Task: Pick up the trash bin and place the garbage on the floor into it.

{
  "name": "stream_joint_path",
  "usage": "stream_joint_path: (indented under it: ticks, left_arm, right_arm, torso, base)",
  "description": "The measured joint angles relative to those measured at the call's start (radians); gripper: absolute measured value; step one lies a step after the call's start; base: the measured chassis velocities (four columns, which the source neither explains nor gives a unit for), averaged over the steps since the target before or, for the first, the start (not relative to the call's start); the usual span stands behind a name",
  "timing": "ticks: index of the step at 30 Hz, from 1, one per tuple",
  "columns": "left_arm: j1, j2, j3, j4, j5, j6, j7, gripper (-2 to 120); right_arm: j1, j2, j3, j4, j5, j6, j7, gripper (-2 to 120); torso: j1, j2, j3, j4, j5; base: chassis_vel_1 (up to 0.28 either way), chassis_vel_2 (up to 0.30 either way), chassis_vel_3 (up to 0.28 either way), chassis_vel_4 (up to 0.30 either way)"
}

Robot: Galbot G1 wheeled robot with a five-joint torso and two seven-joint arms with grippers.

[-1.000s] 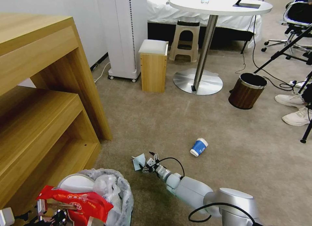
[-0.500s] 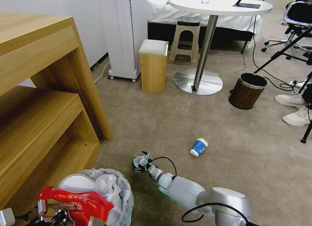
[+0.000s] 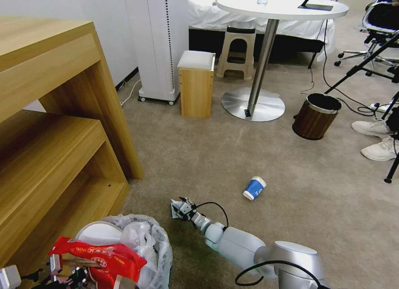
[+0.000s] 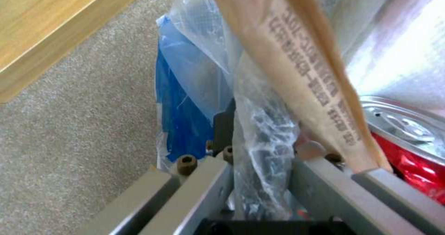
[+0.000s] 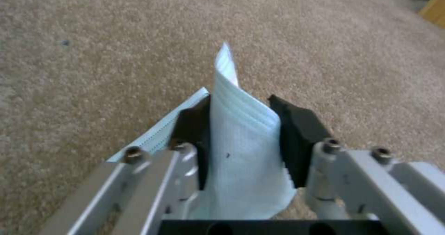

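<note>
Floor [image 3: 232, 156]: beige carpet. Right gripper [image 3: 179, 208], low on it, had moved onto the pale-blue face mask since a second earlier; jaws pinching it, apparently secured. Blue paper cup [image 3: 254, 188] outstanding. Trash bin [image 3: 160, 243], nearly full: left gripper [image 4: 259, 179] clamped on its liner.

Right arm extended forward and low; right claw [image 5: 241, 130] clamped, fingers [image 5: 297, 127] pinching. Left claw [image 4: 259, 165] closed at lower left.
</note>
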Motion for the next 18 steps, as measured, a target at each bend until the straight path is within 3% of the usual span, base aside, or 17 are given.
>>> stream_joint_path:
  ticks: [7,18]
  left_arm:
    - [-0.004,0.002,0.007,0.0,0.003,-0.002,-0.001,0]
    - [-0.015,0.004,0.023,0.0,0.006,-0.004,-0.003,0]
  right_arm:
    - [0.0,-0.012,0.008,0.001,-0.012,0.008,0.013,0]
    - [-0.007,-0.04,0.012,0.02,-0.031,0.027,0.029,0]
  torso:
    - [0.0,0.0,0.0,0.0001,0.0001]
    - [0.0,0.0,0.0,0.0001,0.0001]
  base:
    - [0.0,0.0,0.0,0.0]
    - [0.0,0.0,0.0,0.0]
